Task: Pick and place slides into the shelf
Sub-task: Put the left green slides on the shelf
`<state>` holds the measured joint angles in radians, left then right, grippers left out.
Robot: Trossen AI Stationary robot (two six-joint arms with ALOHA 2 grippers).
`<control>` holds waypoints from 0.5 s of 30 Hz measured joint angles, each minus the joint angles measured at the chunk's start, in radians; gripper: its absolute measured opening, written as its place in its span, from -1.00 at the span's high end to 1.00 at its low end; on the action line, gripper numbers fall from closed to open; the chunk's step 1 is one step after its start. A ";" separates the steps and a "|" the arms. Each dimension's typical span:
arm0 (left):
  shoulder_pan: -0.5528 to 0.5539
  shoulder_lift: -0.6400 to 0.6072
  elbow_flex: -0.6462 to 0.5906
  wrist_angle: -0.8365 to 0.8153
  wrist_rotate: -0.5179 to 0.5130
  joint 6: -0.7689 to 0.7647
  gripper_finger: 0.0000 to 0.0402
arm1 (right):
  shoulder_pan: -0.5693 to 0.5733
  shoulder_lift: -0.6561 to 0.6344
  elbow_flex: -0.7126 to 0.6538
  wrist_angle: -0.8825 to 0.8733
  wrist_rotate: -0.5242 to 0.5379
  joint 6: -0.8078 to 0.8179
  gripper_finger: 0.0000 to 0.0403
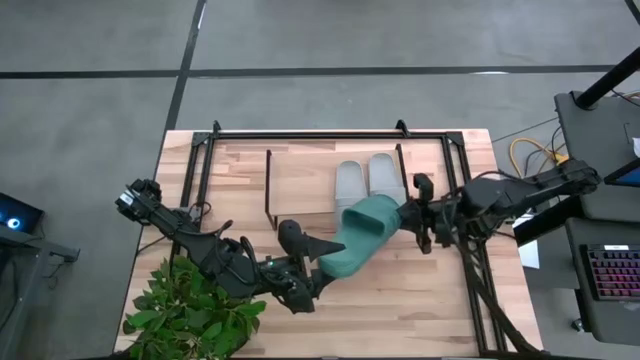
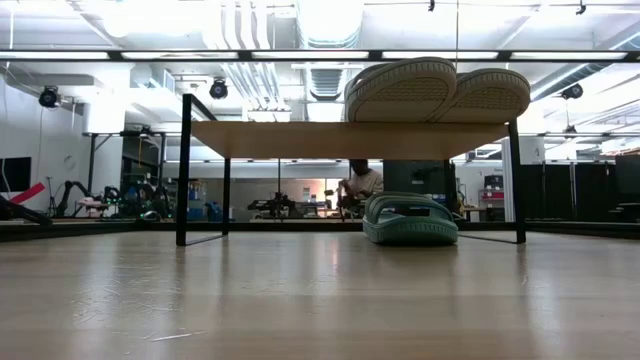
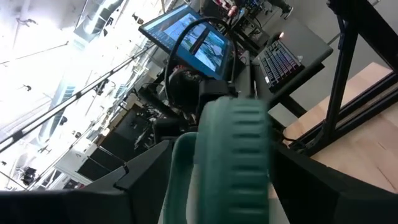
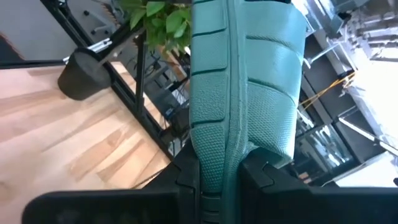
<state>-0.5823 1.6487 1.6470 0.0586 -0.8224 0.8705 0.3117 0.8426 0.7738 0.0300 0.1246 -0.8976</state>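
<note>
Teal slide point(image 1: 360, 238) clamped at one end: left gripper point(image 1: 312, 268) part open at 7 o'clock, right gripper point(image 1: 418, 222) shut on it at 2. Likely handover before shelf point(image 2: 350, 138) placement.

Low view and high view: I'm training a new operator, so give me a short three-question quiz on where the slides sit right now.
1. True or false: two pale grey slides lie on top of the shelf.
2. Multiple choice: the right gripper is A) open above the plant, B) shut on the held teal slide, C) resting on the floor.
3. Fill in: in the low view, the second teal slide lies on the table, ___ the shelf's top board.

Key: 1 true; 2 B; 3 under.
</note>
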 joint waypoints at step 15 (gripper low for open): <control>0.016 0.000 0.000 -0.050 -0.024 0.004 0.58 | -0.011 0.042 0.058 0.001 -0.009 0.007 0.79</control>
<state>-0.5663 1.6485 1.6466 0.0082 -0.8467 0.8742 0.3004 0.8847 0.8320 0.0312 0.1157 -0.8904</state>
